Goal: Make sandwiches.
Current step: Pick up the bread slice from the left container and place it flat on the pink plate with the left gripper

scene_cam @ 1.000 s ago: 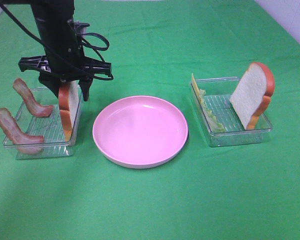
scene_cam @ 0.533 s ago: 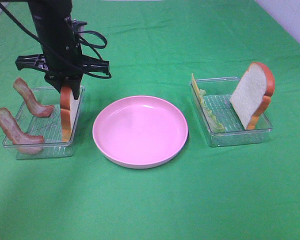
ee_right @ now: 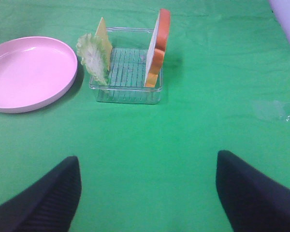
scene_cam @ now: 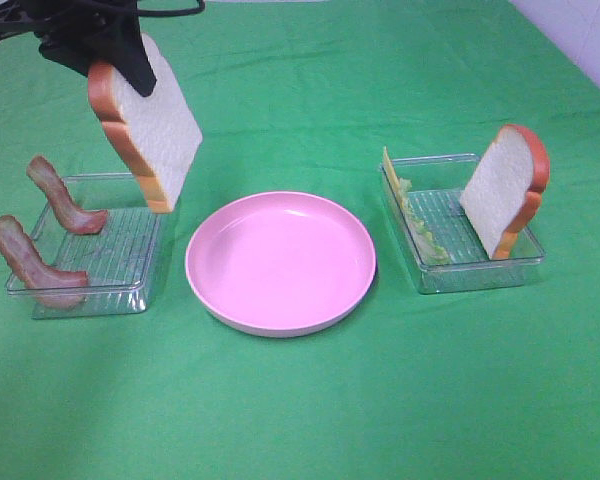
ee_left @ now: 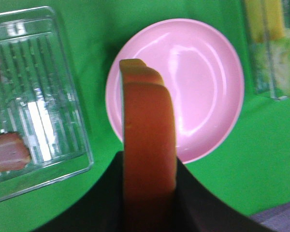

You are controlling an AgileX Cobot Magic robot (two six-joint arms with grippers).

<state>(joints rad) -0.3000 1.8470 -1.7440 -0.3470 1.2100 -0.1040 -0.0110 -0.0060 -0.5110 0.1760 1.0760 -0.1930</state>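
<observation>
White bread slice [scene_cam: 155, 130] gripped by left claw [scene_cam: 125, 68], hanging over clear tray [scene_cam: 130, 292] edge | right claw [ee_right: 147, 189] wide apart, empty

A lab-style tabletop setup: plain green cloth [scene_cam: 300, 420], toy bread [scene_cam: 152, 122] and bacon [scene_cam: 28, 262], clear plastic trays [scene_cam: 480, 276]

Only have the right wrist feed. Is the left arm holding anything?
Observer: Yes. The left gripper is shut on a bread slice, held in the air above the left tray.
Operator: What's in that tray?
Observer: A front bacon strip and a back bacon strip, both propped up on end.
Operator: Is the slice over the plate?
Observer: Not quite. In the high view it hangs at the tray's plate-side edge, short of the pink plate.
</observation>
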